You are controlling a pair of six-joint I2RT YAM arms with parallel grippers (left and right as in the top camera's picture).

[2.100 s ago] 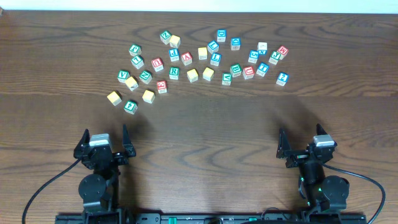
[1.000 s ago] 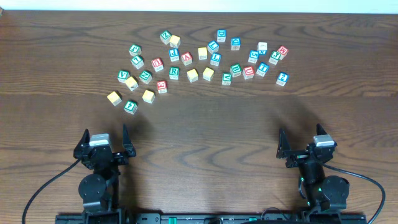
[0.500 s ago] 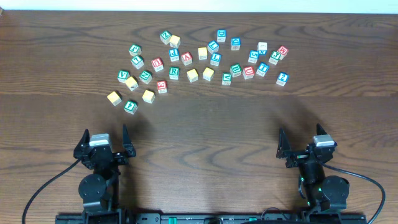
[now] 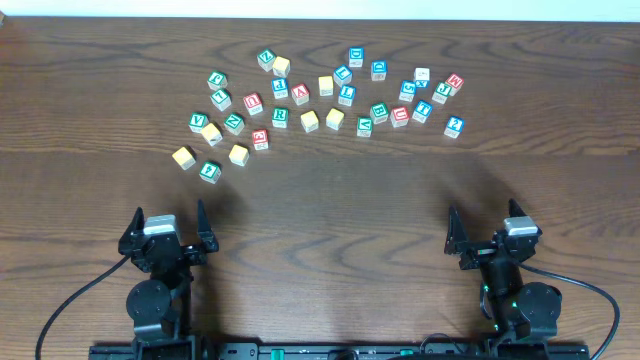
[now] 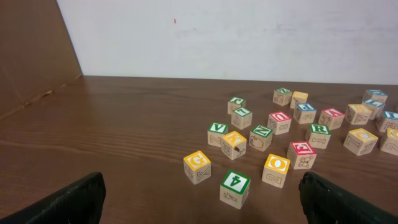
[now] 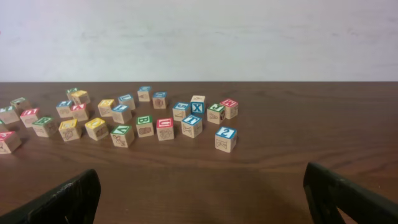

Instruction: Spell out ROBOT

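Small wooden letter cubes lie scattered across the far half of the table. The green-framed R (image 4: 281,117) (image 5: 319,135) sits mid-left in the cluster. A yellow O (image 4: 238,154) (image 5: 276,169) lies at its near left edge. The green-framed B (image 4: 379,113) (image 6: 145,125) is toward the right, with a blue-framed cube that looks like T (image 4: 422,110) (image 6: 191,126) near it. Other yellow cubes (image 4: 310,121) lie mid-cluster, letters unreadable. My left gripper (image 4: 168,216) (image 5: 200,204) and right gripper (image 4: 484,222) (image 6: 202,200) rest open and empty near the front edge, well short of the cubes.
Closest to the left gripper are a green 4 cube (image 5: 235,188) and a yellow G cube (image 5: 197,167). A blue 2 cube (image 6: 226,139) is nearest the right gripper. Red-framed cubes (image 4: 253,102) are mixed in. A pale wall stands behind the table.
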